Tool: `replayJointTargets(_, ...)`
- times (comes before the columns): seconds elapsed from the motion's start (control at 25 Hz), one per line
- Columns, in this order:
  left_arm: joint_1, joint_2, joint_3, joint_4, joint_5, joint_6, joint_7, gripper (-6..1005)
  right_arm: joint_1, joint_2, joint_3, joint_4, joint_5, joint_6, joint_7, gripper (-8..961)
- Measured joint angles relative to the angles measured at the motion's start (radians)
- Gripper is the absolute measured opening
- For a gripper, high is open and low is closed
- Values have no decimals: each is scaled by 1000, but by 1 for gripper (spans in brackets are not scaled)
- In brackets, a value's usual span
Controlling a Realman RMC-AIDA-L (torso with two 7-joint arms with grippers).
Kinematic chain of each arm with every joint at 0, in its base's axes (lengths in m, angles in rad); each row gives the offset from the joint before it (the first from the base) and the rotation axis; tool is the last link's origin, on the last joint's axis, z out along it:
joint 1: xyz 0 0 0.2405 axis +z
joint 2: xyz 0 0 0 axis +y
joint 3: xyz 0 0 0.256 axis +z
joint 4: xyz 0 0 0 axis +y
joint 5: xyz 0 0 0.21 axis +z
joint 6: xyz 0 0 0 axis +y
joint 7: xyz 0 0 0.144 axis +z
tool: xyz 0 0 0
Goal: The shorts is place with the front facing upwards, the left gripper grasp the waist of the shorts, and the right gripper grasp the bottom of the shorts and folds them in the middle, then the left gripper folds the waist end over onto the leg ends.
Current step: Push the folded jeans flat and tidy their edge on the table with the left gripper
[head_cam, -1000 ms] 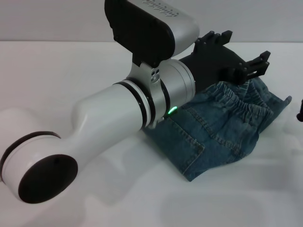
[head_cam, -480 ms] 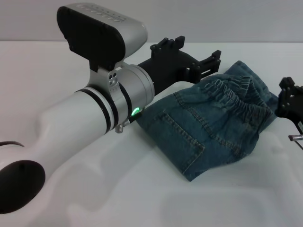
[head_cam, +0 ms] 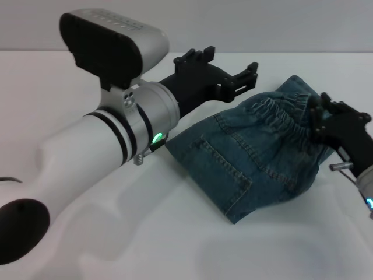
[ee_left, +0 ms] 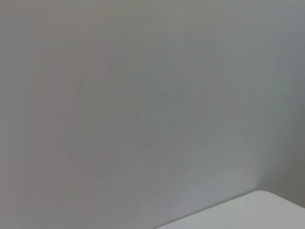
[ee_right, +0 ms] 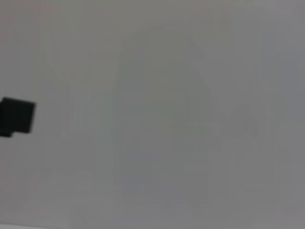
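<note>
Shorts lie in a rumpled bundle on the white table, right of centre; gathered waistband on top toward the far-right side, stitched hem edge nearest the camera. Folding not done yet. Left tool hangs just beyond the bundle's far-left edge, prongs apart, holding nothing. Right tool hovers a little above the waistband's right end; grip state cannot be told.

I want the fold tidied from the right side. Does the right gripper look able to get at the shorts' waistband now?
Probably yes: the right gripper hovers a little above the gathered waistband on the shorts, nothing between them.
</note>
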Motion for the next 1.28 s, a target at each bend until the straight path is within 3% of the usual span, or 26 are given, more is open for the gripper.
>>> replayJointTargets(0.08,19,0,-2,-14,-2,0,-3,825,-23,6,30,3,58,-17,-54,178)
replayJointTargets(0.28,43,0,12,-30,0,1,1,816,-62,1,70,-19,249,-98,-166,49)
replayJointTargets(0.44,66,1,35,-30,-4,33,0,808,-95,-3,105,-25,281,-115,-176,-2)
replayJointTargets(0.68,100,0,116,-3,-8,74,-8,566,-143,1,139,-72,284,-177,-171,-2)
replayJointTargets(0.88,108,0,177,37,-32,65,-10,370,-141,-1,139,-86,285,-177,-169,0)
replayJointTargets(0.96,107,0,201,60,-49,72,-10,149,-136,-1,139,-90,285,-174,-169,0)
replayJointTargets(1.2,83,0,256,108,-103,67,-11,-2,-119,-4,140,-101,286,-170,-168,0)
replayJointTargets(1.28,81,0,263,119,-126,56,-11,-2,-114,-4,140,-101,286,-164,-168,0)
